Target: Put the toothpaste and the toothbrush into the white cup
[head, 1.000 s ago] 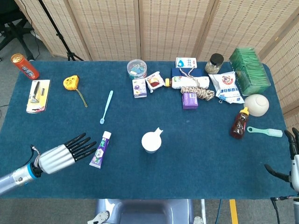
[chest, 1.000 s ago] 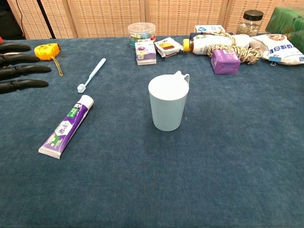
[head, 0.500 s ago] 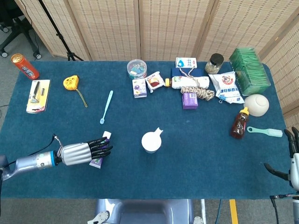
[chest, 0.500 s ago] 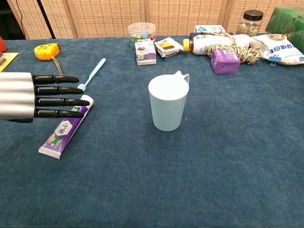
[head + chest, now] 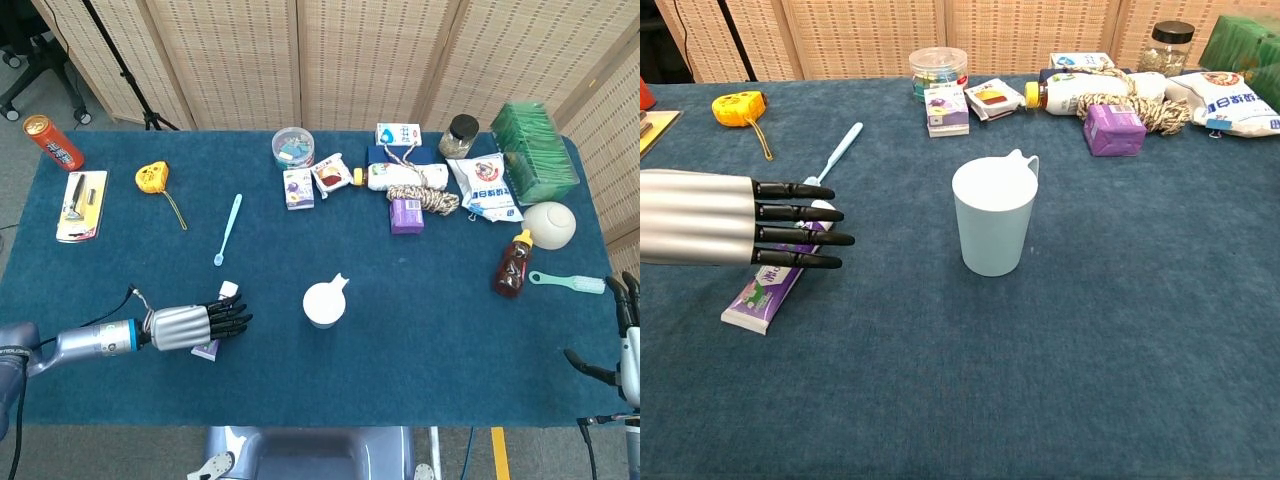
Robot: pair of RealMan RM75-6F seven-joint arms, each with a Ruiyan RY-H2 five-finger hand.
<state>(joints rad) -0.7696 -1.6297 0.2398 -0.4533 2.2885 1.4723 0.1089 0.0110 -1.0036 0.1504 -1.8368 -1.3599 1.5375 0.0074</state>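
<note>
The purple and white toothpaste tube (image 5: pixel 765 292) lies flat on the blue cloth, left of the white cup (image 5: pixel 993 217) (image 5: pixel 324 303). My left hand (image 5: pixel 735 220) (image 5: pixel 195 325) hovers directly over the tube with its black fingers (image 5: pixel 800 212) stretched out straight and apart, holding nothing; only the tube's white cap (image 5: pixel 229 290) and lower end (image 5: pixel 207 350) show in the head view. The light blue toothbrush (image 5: pixel 228 229) (image 5: pixel 834 156) lies farther back on the cloth. My right hand (image 5: pixel 625 335) sits at the far right table edge, fingers spread and empty.
Boxes, a rope bundle (image 5: pixel 422 196), a jar (image 5: pixel 460 135), snack bags and a clear tub (image 5: pixel 293 146) crowd the back of the table. A sauce bottle (image 5: pixel 511 265), white bowl (image 5: pixel 550 224) and brush (image 5: pixel 567 282) lie at right; a yellow tape measure (image 5: pixel 152 177), can (image 5: pixel 53 142) and card (image 5: pixel 82 205) at left.
My left hand has slid rightward from beside the toothpaste tube to over it, fingers still straight. The right hand and all objects stayed put.
</note>
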